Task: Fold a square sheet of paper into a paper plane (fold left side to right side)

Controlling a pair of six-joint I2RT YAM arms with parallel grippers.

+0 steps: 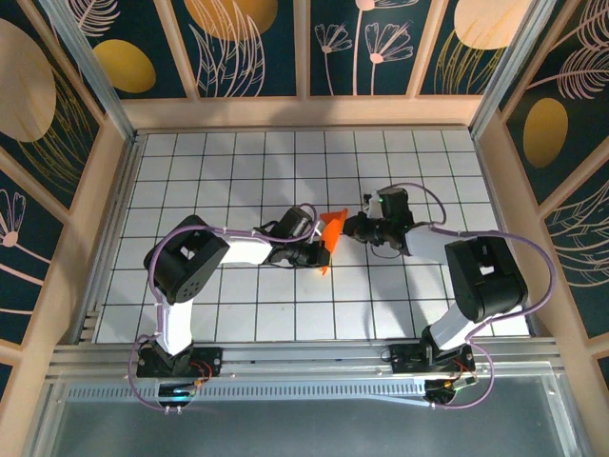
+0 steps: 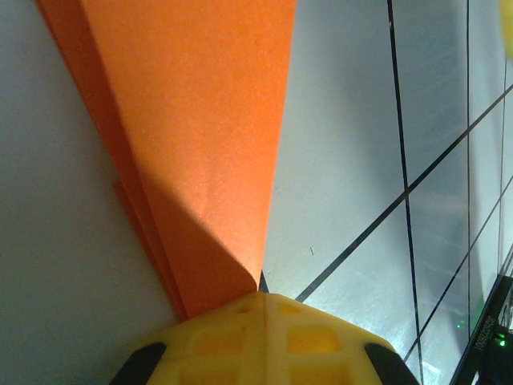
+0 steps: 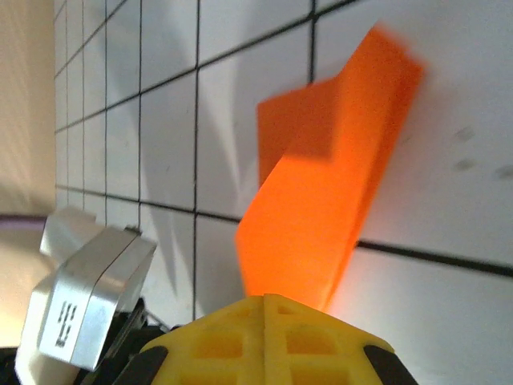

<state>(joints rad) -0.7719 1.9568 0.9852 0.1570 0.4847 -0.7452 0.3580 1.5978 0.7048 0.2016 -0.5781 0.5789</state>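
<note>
A folded wedge of orange paper [image 1: 332,231] is held by the left gripper just right of the middle of a white gridded table [image 1: 238,314]. The left gripper [image 1: 321,249] holds it from about 8 o'clock and the right gripper [image 1: 348,227] is shut beside it at about 2 o'clock. In the left wrist view, yellow fingers [image 2: 224,345] are pressed together on a corner of it. Its layered edges fan out along one side, and one flap bends over. Open grid squares run to the wooden rim [image 1: 304,112] at 12 o'clock. Beyond the rim are dark panels [image 1: 247,48] patterned with flowers.
</note>
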